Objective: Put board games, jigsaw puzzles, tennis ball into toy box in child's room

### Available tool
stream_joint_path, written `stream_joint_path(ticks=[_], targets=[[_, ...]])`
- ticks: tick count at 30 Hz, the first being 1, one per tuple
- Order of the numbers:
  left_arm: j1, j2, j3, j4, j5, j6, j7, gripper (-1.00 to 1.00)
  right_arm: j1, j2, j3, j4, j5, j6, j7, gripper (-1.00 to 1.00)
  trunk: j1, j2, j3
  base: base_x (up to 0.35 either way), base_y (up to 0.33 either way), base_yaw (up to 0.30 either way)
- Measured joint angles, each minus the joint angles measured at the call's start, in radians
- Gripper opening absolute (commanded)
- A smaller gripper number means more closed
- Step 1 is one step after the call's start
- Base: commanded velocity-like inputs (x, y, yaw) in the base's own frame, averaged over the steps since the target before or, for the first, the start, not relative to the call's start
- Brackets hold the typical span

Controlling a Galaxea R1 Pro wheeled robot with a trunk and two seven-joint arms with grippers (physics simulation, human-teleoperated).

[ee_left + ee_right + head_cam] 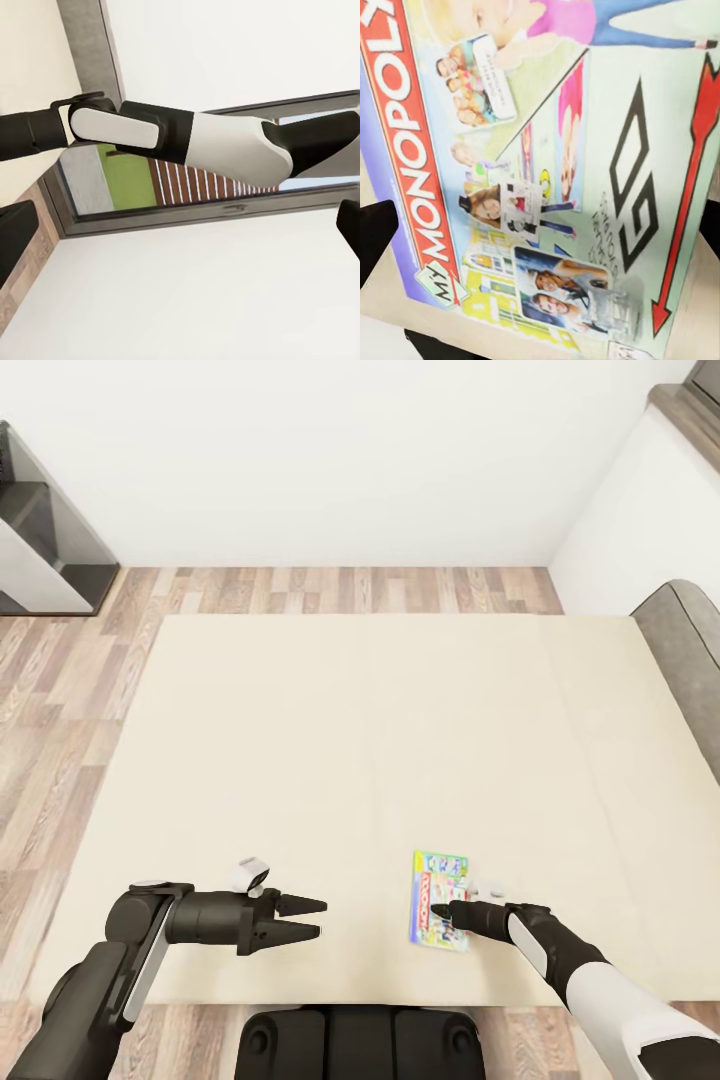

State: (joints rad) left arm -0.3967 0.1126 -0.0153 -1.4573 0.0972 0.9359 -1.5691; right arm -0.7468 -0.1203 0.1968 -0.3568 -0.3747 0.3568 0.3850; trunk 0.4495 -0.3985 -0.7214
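Where right end effector [447,916] covers board game [439,888], grip unclear; left end effector [312,919] wide open.

**Robot body, visual check**

Both arms: black joint housings with white shell panels. Left arm [120,960]: matte black links, white strip along the forearm, small white-and-black camera module [249,876] on top of the wrist. Left gripper [310,919]: two black tapered, pointed fingers. Right arm [590,975]: black wrist section, white rounded forearm shell with a grey-edged white panel. Right gripper [442,916]: black. Base [360,1043]: dark, rounded, glossy black segments at the lower edge.
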Motion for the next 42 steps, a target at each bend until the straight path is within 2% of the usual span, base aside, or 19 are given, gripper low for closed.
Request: stream_joint_path(ticks=[25, 42], targets=[[0.0, 0.0, 0.0, 0.0, 0.0, 0.0, 0.0, 1.0, 0.0, 0.001, 0.0, 0.0, 0.0, 0.0, 0.0, 1.0, 0.0, 0.0, 0.0, 0.0, 0.1, 0.0], [0.0, 0.0, 0.0, 0.0, 0.0, 0.0, 0.0, 1.0, 0.0, 0.0, 0.0, 0.0, 0.0, -0.001, 0.0, 1.0, 0.0, 0.0, 0.0, 0.0, 0.008, 0.0]])
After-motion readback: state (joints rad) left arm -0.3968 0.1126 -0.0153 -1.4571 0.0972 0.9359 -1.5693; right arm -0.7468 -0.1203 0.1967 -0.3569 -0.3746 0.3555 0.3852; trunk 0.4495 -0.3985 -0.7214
